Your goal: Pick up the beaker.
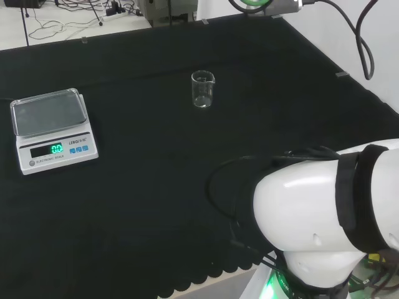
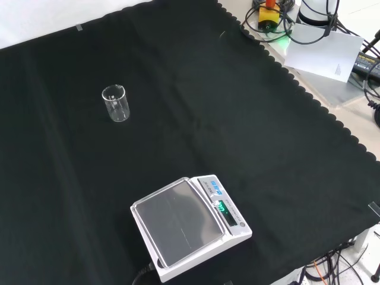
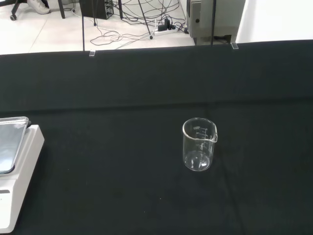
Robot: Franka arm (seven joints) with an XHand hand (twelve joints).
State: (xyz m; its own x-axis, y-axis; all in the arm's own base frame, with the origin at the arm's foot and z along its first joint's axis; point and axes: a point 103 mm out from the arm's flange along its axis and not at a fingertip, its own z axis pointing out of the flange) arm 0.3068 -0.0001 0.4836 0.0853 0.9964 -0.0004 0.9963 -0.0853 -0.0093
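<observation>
We see the clear glass beaker (image 1: pixel 202 89) upright and empty on the black-cloth surface (image 1: pixel 143 187), well apart from the white digital scale (image 1: pixel 53 128) w/ its steel pan. Hand state: we can't tell.

The bench is covered by a black cloth (image 2: pixel 249 154) with a scalloped hem along one edge. Two things rest on it, well apart. A clear glass beaker (image 1: pixel 202 89) stands upright out in the open cloth, away from every edge, and looks empty. A white electronic scale (image 2: pixel 190 224) with a clear tray on its platform sits nearer the front edge in the front view, its green display lit.
</observation>
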